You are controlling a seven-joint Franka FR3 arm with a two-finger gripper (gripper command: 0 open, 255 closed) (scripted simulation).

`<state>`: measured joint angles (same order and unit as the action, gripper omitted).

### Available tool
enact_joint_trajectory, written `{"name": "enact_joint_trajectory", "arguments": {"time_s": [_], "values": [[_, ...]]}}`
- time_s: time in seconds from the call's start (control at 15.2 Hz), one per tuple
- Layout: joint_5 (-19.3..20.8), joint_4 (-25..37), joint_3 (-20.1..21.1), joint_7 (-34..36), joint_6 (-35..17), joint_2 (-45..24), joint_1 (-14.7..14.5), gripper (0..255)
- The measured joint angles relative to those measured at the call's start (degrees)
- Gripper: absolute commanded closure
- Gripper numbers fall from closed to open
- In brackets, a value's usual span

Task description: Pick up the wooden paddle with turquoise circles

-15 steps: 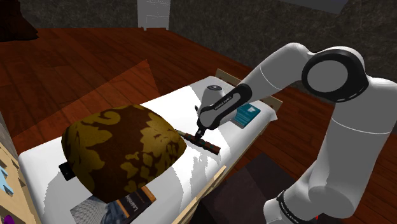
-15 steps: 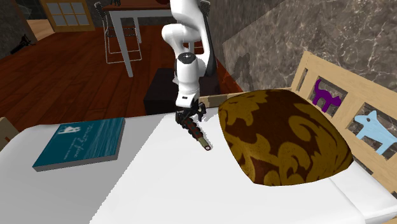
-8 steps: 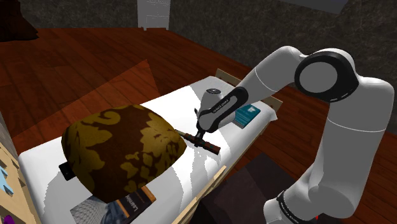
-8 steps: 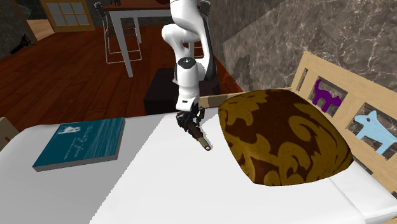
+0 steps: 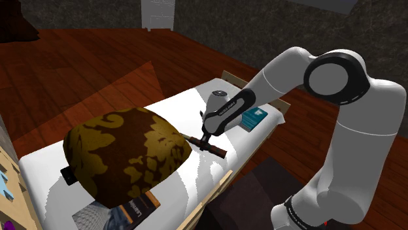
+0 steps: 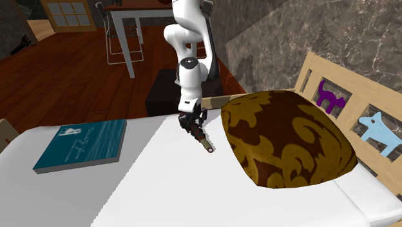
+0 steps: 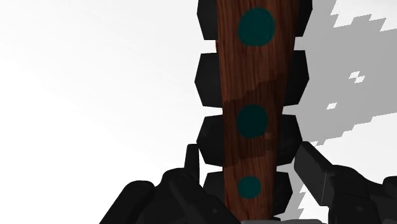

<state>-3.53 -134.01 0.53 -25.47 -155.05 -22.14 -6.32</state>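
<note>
A dark brown wooden paddle [image 7: 254, 95] with teal circles along it and black scalloped edges lies flat on the white bed [image 5: 189, 108]. It is a short brown stick [image 5: 212, 147] beside the patterned pillow in the shoulder view, and it also lies there [image 6: 203, 140] in the second exterior view. My black gripper [image 5: 204, 139] points down onto the middle of it. In the wrist view the gripper [image 7: 251, 184] is shut on the paddle, with a finger [image 7: 191, 167] against each side. The gripper [image 6: 191, 124] hides one end of the paddle in the second exterior view.
A big brown and gold pillow [image 5: 124, 153] lies right beside the paddle. A teal book [image 6: 80, 145] rests on the bed's other side. A pale wooden bed end [image 6: 361, 122] with animal cut-outs stands behind the pillow. Another book [image 5: 134, 209] pokes out under the pillow.
The fingers have closed onto the paddle. The arm's elbow shifted slightly early on, then held still. The paddle still lies on the bed.
</note>
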Motion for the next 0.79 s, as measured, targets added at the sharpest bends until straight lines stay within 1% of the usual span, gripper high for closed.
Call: {"name": "enact_joint_trajectory", "arguments": {"time_s": [0.79], "values": [[0.5,-0.6,-0.3,0.6,7.9,8.5,-0.2,255]]}}
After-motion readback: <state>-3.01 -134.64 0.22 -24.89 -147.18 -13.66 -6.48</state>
